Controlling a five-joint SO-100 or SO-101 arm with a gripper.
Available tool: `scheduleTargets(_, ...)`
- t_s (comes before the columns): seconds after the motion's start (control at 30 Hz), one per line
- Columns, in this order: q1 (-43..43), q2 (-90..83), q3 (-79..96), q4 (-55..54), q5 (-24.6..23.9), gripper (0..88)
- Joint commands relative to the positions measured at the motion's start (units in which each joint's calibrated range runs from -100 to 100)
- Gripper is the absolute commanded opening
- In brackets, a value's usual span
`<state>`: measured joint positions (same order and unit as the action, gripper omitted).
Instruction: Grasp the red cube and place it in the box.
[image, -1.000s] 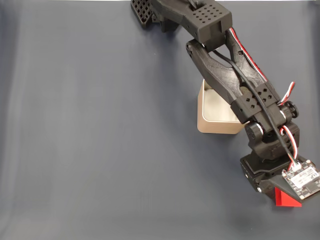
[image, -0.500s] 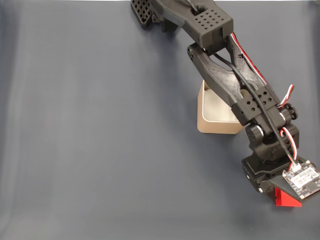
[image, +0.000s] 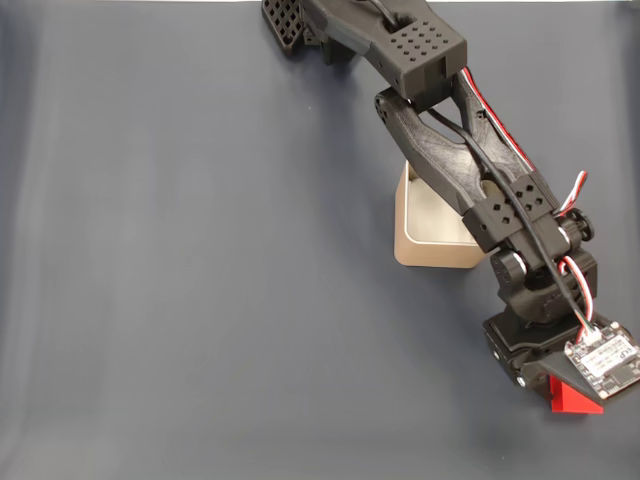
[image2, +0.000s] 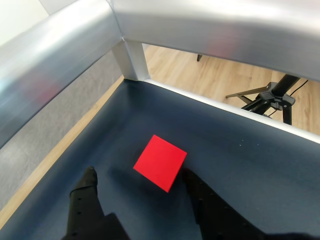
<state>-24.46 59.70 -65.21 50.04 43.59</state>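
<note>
In the wrist view we see the red cube (image2: 160, 162) lying on the dark table (image2: 260, 165) just ahead of our spread claw (image2: 141, 176), sitting corner-on between the two fingertips and, as far as we can judge, not yet touched.

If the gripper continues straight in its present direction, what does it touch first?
Most likely the small bright red cube, which lies between the open black gripper's fingertips, just ahead, on the dark blue table cover. Depth is uncertain.
</note>
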Motion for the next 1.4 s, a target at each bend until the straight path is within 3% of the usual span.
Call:
scheduleTargets(0.0, -0.49, -0.8, -3.34, -1.0, -0.1, 38.9)
scheduleTargets(0.33, -0.49, -2.1, -2.06, -3.3, -1.61, 26.6)
scheduleTargets(1.37, -0.07, -4.87, 0.94, -4.62, -1.76, 11.0)
